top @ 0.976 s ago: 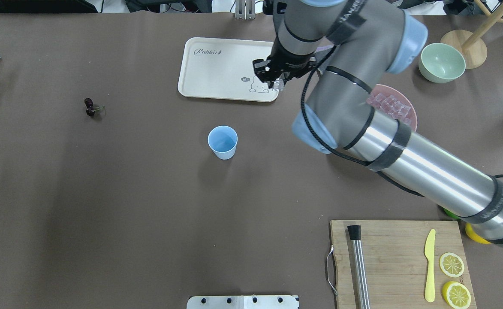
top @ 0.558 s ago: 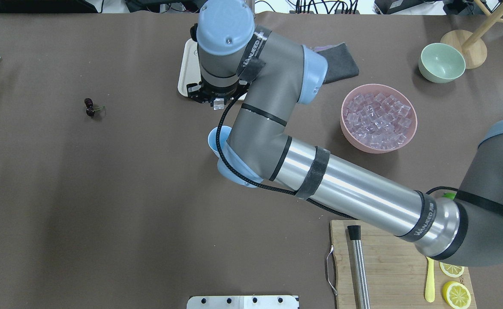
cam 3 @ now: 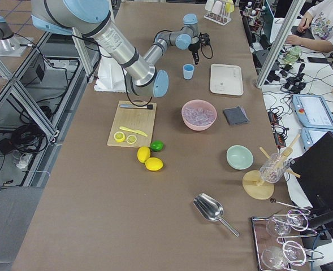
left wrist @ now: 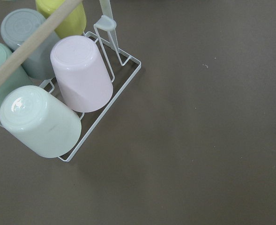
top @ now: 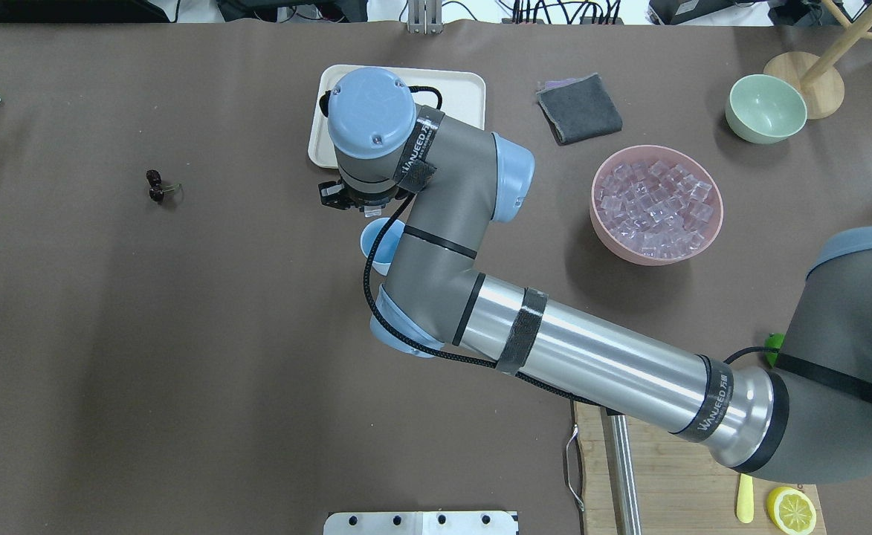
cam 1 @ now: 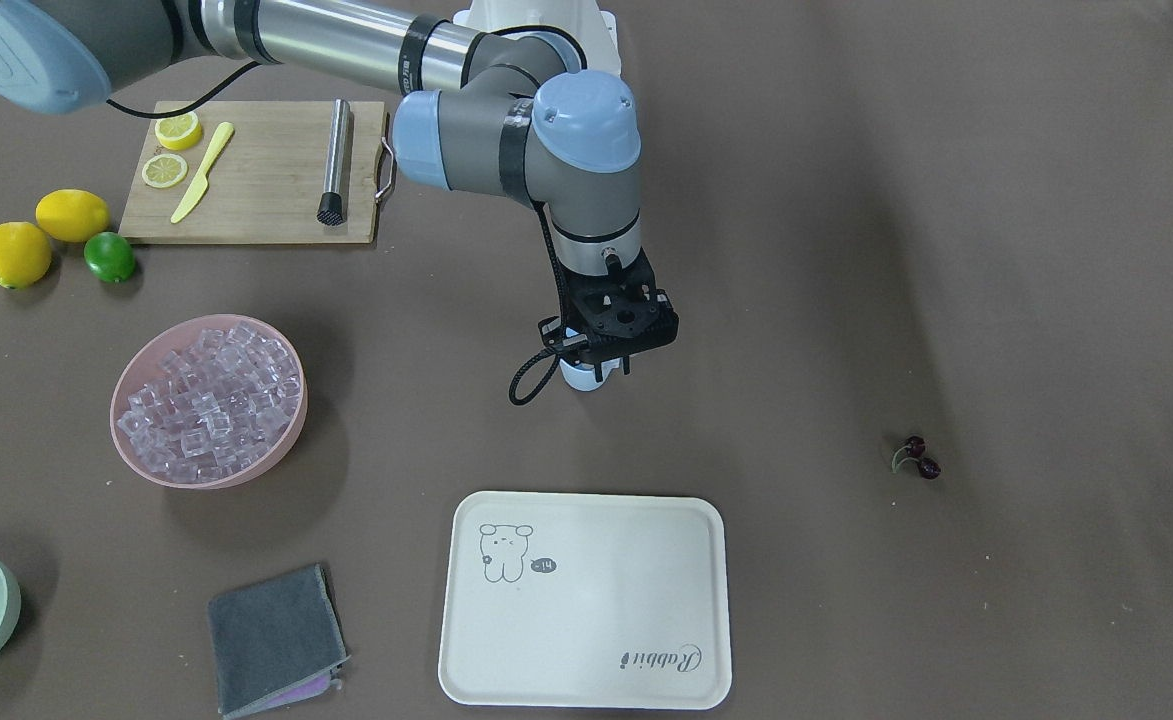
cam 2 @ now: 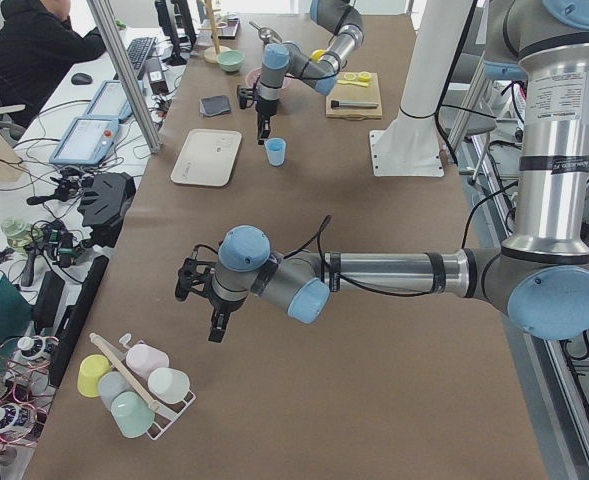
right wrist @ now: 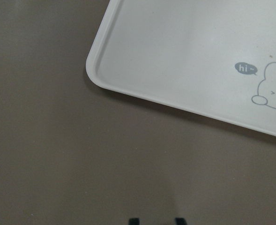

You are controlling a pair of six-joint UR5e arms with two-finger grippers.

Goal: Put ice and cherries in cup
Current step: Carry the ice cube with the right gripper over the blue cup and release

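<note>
While the right arm is hanging outstretched, right gripper: hanging just above and beside the cup; fingertips standing slightly apart; whether anything is held cannot be told.
Left gripper: hanging well apart; opening cannot be told.
Cup: standing upright.
Ice: lying heaped in the bowl.
Cherries: lying well apart from the cup.

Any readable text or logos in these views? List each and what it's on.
"Rabbit": script logo on the cream tray, upside down in the front-facing view.
"hi": speech bubble beside the rabbit drawing, same tray.
"WANJEED", roughly: black strap on the right arm; trailing characters too small.
Nothing else legible.
</note>
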